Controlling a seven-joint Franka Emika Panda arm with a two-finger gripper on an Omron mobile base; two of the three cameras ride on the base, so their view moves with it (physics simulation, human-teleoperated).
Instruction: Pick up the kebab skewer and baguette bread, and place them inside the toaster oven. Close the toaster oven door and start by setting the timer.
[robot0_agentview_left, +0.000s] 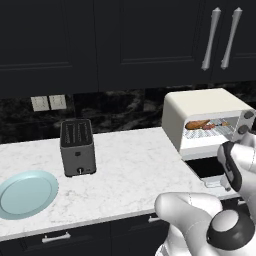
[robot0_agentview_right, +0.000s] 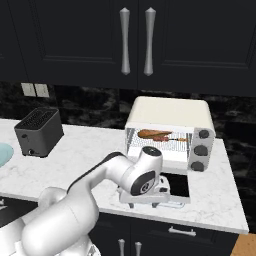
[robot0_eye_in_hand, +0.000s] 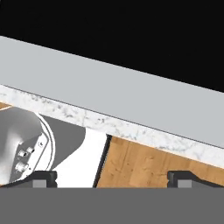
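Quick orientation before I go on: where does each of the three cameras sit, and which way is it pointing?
Left base view: behind the arm's left, looking down the counter at the slot toaster and toaster oven; arm lower right.
Right base view: behind its right, facing the toaster oven, door down; arm lower left.
Hand view: on the hand, below the door's edge; open gripper.
Both base views share oven and toaster.

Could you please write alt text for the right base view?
The toaster oven stands open on the marble counter, baguette bread on its rack, its door folded down. The white arm's hand rests at the door; a dark slot toaster sits left.
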